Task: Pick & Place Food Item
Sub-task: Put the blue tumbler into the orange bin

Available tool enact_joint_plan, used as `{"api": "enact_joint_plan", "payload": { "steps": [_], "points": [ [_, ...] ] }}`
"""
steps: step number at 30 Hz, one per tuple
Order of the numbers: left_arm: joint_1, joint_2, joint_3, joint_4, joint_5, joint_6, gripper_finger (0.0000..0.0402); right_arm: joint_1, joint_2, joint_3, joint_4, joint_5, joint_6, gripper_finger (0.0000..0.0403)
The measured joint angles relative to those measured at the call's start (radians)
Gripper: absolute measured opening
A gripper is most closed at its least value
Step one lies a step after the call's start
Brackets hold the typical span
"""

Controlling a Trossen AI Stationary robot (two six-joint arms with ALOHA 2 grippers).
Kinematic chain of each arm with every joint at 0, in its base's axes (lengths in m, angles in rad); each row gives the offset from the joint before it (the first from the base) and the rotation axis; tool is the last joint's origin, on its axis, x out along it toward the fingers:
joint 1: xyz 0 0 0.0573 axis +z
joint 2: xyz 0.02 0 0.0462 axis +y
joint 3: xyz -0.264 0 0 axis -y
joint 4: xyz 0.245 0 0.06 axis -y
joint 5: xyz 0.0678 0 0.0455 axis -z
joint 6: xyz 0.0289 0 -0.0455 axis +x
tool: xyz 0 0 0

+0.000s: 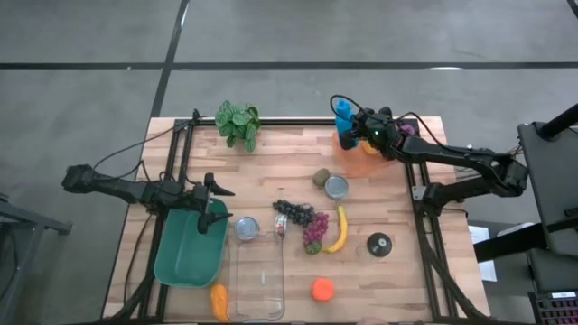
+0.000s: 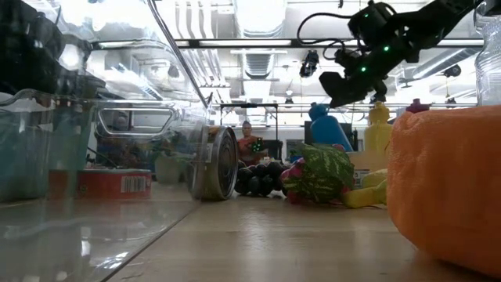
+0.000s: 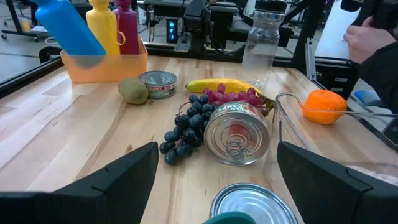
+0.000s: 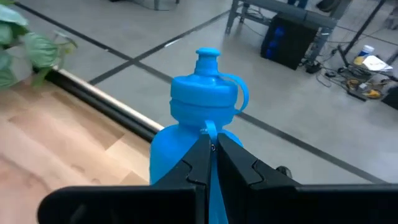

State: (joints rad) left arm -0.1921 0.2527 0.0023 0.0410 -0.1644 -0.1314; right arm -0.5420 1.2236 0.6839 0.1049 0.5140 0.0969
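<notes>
Right hand (image 1: 347,127): at the table's far edge, above the orange bin, fingers pressed together on the blue bottle's loop, as the right wrist view shows.
Blue bottle (image 4: 199,121): upright, cap on top, hanging tilted in the left wrist view beside the yellow and magenta bottles.
Orange bin (image 3: 104,65): on the far right part of the table (image 1: 289,171), holding a yellow bottle (image 3: 104,25) and a magenta bottle (image 3: 127,27).
Left hand (image 1: 219,191): over the table's left side, just above the green tray (image 1: 188,248), fingers wide apart and holding nothing.
Centre of table: dark grapes (image 1: 293,212) touching red grapes (image 1: 315,229), a banana (image 1: 340,229) just beside them, a tin on its side (image 3: 237,133) against the dark grapes.
Other tins: one upright near a kiwi (image 1: 321,178), one (image 1: 247,227) just beside the tray.
Clear box (image 1: 256,275): at the near edge, between the tray and an orange (image 1: 322,289).
Carrot (image 1: 219,301): at the near edge, beside the clear box.
Plant (image 1: 237,122): at the far edge, well left of the bin.
Black disc (image 1: 379,244): right of the banana.
</notes>
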Motion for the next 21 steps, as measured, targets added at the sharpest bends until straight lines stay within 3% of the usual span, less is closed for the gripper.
{"api": "enact_joint_plan", "payload": {
  "steps": [21],
  "points": [
    [0.0,0.0,0.0,0.0,0.0,0.0,0.0336,-0.029,0.098,0.009,0.122,0.037,-0.005,0.0015]
  ]
}}
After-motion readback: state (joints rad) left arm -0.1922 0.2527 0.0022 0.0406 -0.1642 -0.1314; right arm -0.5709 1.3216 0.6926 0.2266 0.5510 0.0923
